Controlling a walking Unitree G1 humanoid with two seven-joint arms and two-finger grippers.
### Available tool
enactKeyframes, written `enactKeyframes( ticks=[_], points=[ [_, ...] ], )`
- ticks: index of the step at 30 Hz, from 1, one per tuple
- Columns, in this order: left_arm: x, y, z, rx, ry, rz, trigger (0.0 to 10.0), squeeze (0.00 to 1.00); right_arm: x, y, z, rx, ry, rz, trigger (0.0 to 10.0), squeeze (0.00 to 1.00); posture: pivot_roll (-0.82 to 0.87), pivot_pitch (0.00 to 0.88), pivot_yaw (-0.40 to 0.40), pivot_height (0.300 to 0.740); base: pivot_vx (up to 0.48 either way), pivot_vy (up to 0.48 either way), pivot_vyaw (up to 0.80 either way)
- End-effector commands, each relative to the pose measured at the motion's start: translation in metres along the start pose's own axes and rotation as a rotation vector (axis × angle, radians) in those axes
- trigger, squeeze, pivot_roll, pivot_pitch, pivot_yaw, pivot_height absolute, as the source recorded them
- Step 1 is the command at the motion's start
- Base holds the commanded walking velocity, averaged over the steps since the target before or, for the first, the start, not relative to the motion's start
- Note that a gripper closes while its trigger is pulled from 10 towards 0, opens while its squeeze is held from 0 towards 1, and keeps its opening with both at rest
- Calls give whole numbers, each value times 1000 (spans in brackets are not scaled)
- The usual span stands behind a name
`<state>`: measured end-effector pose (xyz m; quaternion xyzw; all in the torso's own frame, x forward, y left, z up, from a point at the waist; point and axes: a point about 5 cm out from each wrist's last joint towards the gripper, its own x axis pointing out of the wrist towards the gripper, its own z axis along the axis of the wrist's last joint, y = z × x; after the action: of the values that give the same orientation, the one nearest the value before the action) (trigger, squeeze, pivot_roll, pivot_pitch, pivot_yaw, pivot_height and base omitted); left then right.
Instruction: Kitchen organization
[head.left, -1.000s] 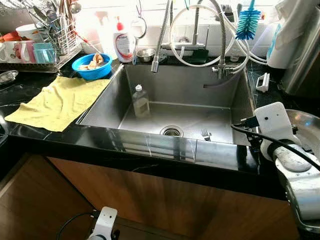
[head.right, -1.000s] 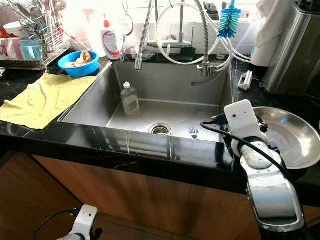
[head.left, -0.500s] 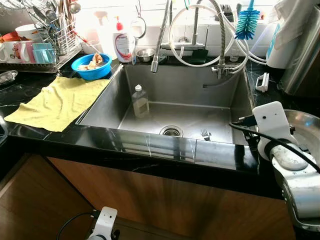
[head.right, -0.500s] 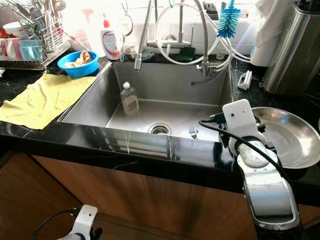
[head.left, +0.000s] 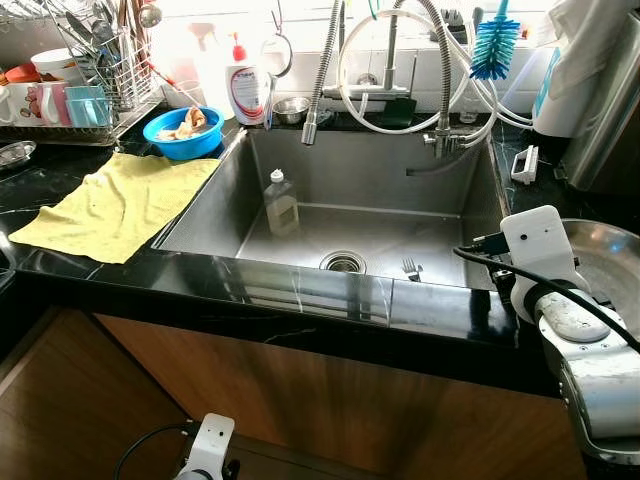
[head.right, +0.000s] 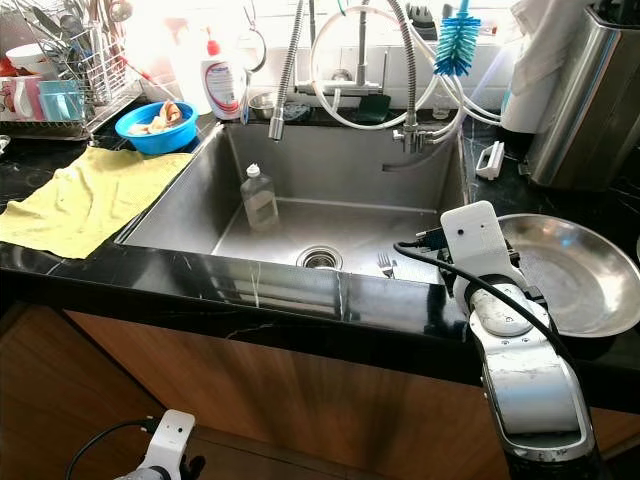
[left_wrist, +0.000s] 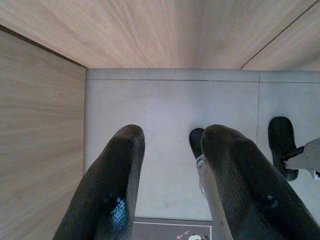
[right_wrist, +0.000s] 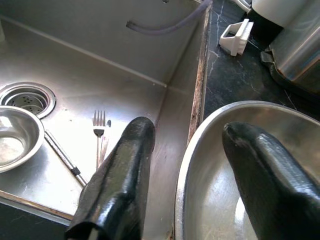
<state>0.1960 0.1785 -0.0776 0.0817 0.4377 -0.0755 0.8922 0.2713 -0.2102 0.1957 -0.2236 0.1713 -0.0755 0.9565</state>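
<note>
1. Two arms are showing: the right arm is reaching forward over the black tabletop (head.right: 300, 300) at the sink's right edge, and the left arm is hanging low in front of the wooden cabinet.
2. Right end effector (right_wrist: 187, 165) is spreading its two black fingers (right_wrist: 125, 175) wide — one finger is sitting over the sink wall, the other over the inside of the large steel pan (head.right: 575, 270), so the pan's near rim is lying in the gap between them.
3. The right wrist's white housing is pointing forward and down, with a black cable looping along it; the fingers are not pressing on the rim that I can tell.
4. The steel pan is resting on the tabletop just right of the sink (head.left: 300, 160), close to its edge.
5. Inside the sink, a fork (right_wrist: 98, 125) is lying near the drain (head.left: 343, 262), a small steel bowl (right_wrist: 15, 142) is sitting by the front wall, and a clear bottle (head.left: 281, 200) is standing upright at the left.
6. Left end effector (left_wrist: 170, 170) is hanging with its fingers apart — it is pointing down at the grey floor tiles (left_wrist: 165, 100).
7. Left of the sink, a yellow cloth (head.left: 115, 205) is lying flat on the tabletop, with a blue bowl (head.left: 183, 132) behind it.
</note>
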Motion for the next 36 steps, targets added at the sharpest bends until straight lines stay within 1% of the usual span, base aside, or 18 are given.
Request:
enactKeyframes(
  ticks=[1,2,3,4,5,8,13,14,15,16,17,24,25,26,27,28,30,36],
  points=[
    [-1,4,-2,-4,16,8,10000,0,0,3,-4,-6,25,2,2745,0,-200,0,77,740,0,0,0],
    [-1,4,-2,-5,16,8,10000,0,0,3,-5,-7,28,3,2745,0,-200,0,77,740,0,0,0],
    [-1,4,-2,-5,16,8,10000,0,0,3,-6,-9,31,2,3804,0,-200,0,77,740,0,0,0],
    [-1,4,-2,-5,16,7,10000,0,0,2,-7,-11,38,-3,6627,0,-201,0,77,740,0,0,0],
    [-1,4,-2,-5,17,7,10000,0,1,0,-8,-11,43,-8,10000,0,-201,0,77,740,0,0,0],
    [-1,4,-2,-5,16,6,10000,0,2,-3,-9,-5,51,-22,10000,0,-200,0,76,740,0,0,0],
    [-1,4,-3,-10,15,9,10000,0,2,-2,-11,-2,58,-23,10000,0,-199,0,75,740,0,0,0],
    [-1,4,-3,-10,15,9,10000,0,2,-1,-11,0,61,-22,5255,0,-199,0,75,740,0,0,0],
    [-1,4,-3,-9,15,9,10000,0,2,-1,-11,2,62,-20,4078,0,-199,0,75,740,0,0,0],
    [-1,4,-3,-10,15,9,10000,0,1,-1,-11,3,63,-21,3882,0,-199,0,75,740,0,0,0],
    [-1,4,-3,-10,15,9,10000,0,1,-1,-11,4,63,-22,0,0,-199,0,75,740,0,0,0],
    [-1,4,-2,-9,15,8,10000,0,1,-1,-11,9,60,-24,0,0,-201,0,77,740,0,0,0],
    [-1,4,-2,-9,15,8,10000,0,1,-2,-11,9,60,-24,980,0,-201,0,76,740,0,0,0],
    [-1,4,-2,-9,15,8,10000,0,1,-2,-11,10,59,-25,1373,0,-200,0,76,740,0,0,0],
    [-1,4,-2,-9,15,8,10000,0,1,-2,-11,10,59,-26,2784,0,-200,0,76,740,0,0,0],
    [-1,4,-2,-9,15,9,10000,0,1,-2,-10,10,58,-27,157,0,-200,0,76,740,0,0,0],
    [-1,3,-2,-10,16,9,10000,0,1,-2,-9,11,55,-23,0,0,-199,0,76,740,0,0,0],
    [-1,4,-2,-10,16,8,10000,0,1,-1,-10,14,55,-21,0,0,-199,0,76,740,0,0,0]
  ],
)
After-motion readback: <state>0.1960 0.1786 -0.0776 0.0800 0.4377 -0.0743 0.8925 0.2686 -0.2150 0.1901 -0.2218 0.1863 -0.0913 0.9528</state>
